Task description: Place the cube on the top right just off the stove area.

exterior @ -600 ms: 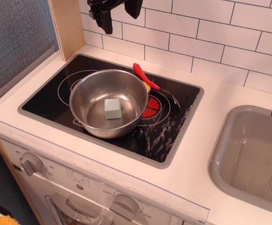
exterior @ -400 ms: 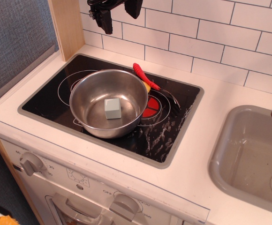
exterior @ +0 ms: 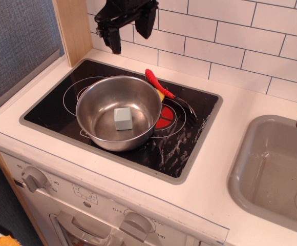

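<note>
Cube in the pot, gripper above.
The cube lies inside the steel pot on the stove area; the gripper hangs over its back edge, fingers wide, empty.

Behind your tabletop you have a wall of white tiles with grey grout. At your left stands a pale wooden post, with grey-blue fabric panelling beside it. On the right sits a grey sink basin. Below, the white front panel carries grey knobs.
</note>
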`<state>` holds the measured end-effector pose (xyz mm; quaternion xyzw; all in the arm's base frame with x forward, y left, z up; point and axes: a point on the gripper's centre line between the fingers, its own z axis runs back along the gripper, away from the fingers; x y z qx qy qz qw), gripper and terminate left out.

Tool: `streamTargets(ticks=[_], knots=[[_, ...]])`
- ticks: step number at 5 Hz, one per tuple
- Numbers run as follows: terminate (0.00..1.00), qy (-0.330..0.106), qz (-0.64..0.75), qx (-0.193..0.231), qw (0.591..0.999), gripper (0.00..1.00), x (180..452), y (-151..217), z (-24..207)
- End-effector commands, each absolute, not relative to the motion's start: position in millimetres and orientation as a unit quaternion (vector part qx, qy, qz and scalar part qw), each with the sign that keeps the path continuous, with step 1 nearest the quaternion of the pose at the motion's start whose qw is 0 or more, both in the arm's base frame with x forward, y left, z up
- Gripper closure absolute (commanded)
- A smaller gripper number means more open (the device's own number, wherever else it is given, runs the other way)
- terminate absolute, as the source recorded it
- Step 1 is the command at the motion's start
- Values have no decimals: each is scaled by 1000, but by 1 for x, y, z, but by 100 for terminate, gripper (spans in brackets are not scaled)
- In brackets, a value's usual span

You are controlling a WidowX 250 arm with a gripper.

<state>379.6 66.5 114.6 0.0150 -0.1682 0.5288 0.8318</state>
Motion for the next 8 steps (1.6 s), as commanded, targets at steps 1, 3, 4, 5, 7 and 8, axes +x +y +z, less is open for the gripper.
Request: streamTargets(ticks=[1,3,4,5,7,8], knots=[[0,-213,482,-14,850,0,354,30,153],[0,-137,371,49,917,0,311,11,102],[0,-108,334,53,935,0,297,16,76],[0,-93,324,60,940,0,290,22,64],[0,-94,342,63,933,0,292,40,57],[0,-96,351,53,930,0,298,49,46]])
